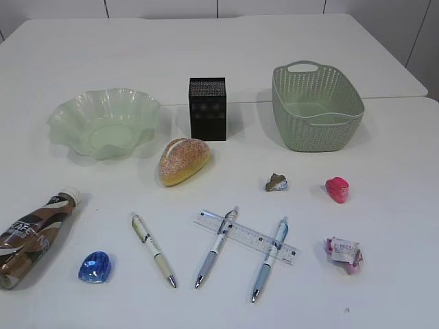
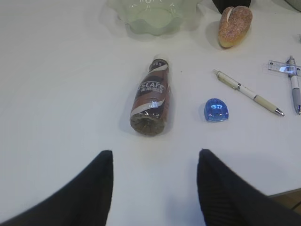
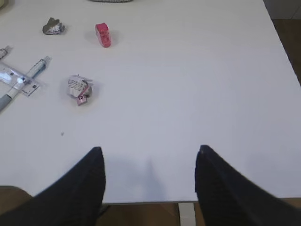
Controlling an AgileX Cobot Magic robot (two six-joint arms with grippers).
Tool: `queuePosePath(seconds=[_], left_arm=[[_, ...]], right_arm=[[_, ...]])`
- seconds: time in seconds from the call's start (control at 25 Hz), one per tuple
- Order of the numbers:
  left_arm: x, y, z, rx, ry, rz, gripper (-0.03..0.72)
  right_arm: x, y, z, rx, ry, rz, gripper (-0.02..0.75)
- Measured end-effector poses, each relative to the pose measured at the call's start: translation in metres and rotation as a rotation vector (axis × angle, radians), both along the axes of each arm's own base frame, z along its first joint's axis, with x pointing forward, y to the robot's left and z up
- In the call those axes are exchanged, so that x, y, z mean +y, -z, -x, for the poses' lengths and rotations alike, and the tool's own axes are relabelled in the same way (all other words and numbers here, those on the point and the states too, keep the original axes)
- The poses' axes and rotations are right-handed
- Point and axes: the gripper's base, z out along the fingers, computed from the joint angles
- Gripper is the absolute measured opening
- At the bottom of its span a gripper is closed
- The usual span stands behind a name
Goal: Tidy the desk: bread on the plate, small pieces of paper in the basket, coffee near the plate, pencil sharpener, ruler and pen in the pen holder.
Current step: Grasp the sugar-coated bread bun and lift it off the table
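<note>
One white tabletop (image 1: 384,205) carries every item. One green basket (image 1: 317,106) stands at upper right of the exterior view. One pale green wavy plate (image 1: 104,122) sits at upper left. One black pen holder (image 1: 208,108) stands upright between them. One coffee bottle (image 1: 33,236) lies on its side at lower left. One bread roll (image 1: 183,160) lies just below the pen holder. One clear ruler (image 1: 245,237) lies over two of the three pens (image 1: 153,249) at lower centre. Three paper scraps (image 1: 276,182) lie at right. One blue pencil sharpener (image 1: 94,266) sits beside the bottle. Left tool (image 2: 154,160) and right tool (image 3: 149,157): fingers apart, holding nothing.
</note>
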Motion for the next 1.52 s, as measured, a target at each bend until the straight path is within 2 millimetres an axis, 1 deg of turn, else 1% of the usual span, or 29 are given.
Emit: queuePosePath(seconds=[0.12, 0.24, 0.36, 0.4, 0.48, 0.64, 0.8, 0.84, 0.88, 0.92, 0.96, 1.0, 1.04, 1.08, 1.2, 1.28, 1.36, 1.4, 1.48, 1.52], left_arm=[[0.000, 0.000, 0.000, 0.000, 0.000, 0.000, 0.415], [-0.001, 0.000, -0.002, 0.014, 0.005, 0.007, 0.473], [-0.002, 0.000, -0.011, 0.074, 0.014, 0.011, 0.554], [-0.002, 0.000, -0.014, 0.102, 0.018, 0.007, 0.568], [-0.001, -0.002, -0.021, 0.170, 0.019, -0.015, 0.585], [0.005, -0.014, -0.035, 0.287, 0.008, -0.108, 0.591], [0.003, -0.034, -0.056, 0.387, 0.001, -0.114, 0.591], [0.002, -0.042, -0.061, 0.393, 0.004, -0.111, 0.591], [0.000, -0.047, -0.067, 0.405, 0.008, -0.111, 0.591], [-0.001, -0.055, -0.074, 0.406, 0.013, -0.111, 0.591], [-0.003, -0.064, -0.079, 0.400, 0.020, -0.111, 0.591], [-0.005, -0.073, -0.086, 0.396, 0.027, -0.112, 0.591], [-0.007, -0.080, -0.093, 0.397, 0.034, -0.113, 0.591], [-0.009, -0.089, -0.100, 0.391, 0.041, -0.113, 0.591], [-0.016, -0.115, -0.124, 0.371, 0.057, -0.111, 0.591], [-0.022, -0.130, -0.142, 0.363, 0.073, -0.100, 0.591], [-0.033, -0.138, -0.168, 0.387, 0.099, -0.095, 0.591], [-0.038, -0.142, -0.179, 0.390, 0.115, -0.095, 0.591], [-0.053, -0.141, -0.208, 0.429, 0.150, -0.109, 0.599], [-0.063, -0.140, -0.221, 0.445, 0.172, -0.115, 0.604]], right_arm=[[0.000, 0.000, 0.000, -0.002, 0.027, -0.034, 0.478], [0.000, 0.000, 0.000, -0.003, 0.036, -0.044, 0.478], [0.000, 0.000, -0.001, 0.015, 0.040, -0.049, 0.478], [0.000, 0.000, -0.001, 0.015, 0.040, -0.049, 0.478], [0.000, 0.001, -0.007, 0.062, 0.054, -0.067, 0.478], [-0.003, 0.001, -0.020, 0.146, 0.082, -0.068, 0.478], [-0.003, 0.001, -0.020, 0.146, 0.082, -0.068, 0.478], [-0.005, -0.009, -0.040, 0.237, 0.096, -0.075, 0.478], [-0.005, -0.009, -0.040, 0.237, 0.096, -0.075, 0.478], [-0.005, -0.014, -0.045, 0.248, 0.098, -0.077, 0.478], [-0.005, -0.014, -0.045, 0.248, 0.098, -0.077, 0.478], [-0.005, -0.021, -0.052, 0.259, 0.099, -0.083, 0.478], [-0.005, -0.021, -0.052, 0.259, 0.099, -0.083, 0.478], [-0.004, -0.034, -0.061, 0.259, 0.094, -0.107, 0.478], [-0.003, -0.051, -0.074, 0.270, 0.098, -0.137, 0.478], [-0.003, -0.056, -0.082, 0.300, 0.100, -0.147, 0.478], [-0.003, -0.059, -0.086, 0.317, 0.101, -0.153, 0.478], [-0.003, -0.061, -0.097, 0.372, 0.103, -0.161, 0.478], [-0.003, -0.061, -0.099, 0.380, 0.103, -0.161, 0.478], [-0.003, -0.061, -0.111, 0.421, 0.105, -0.169, 0.478]])
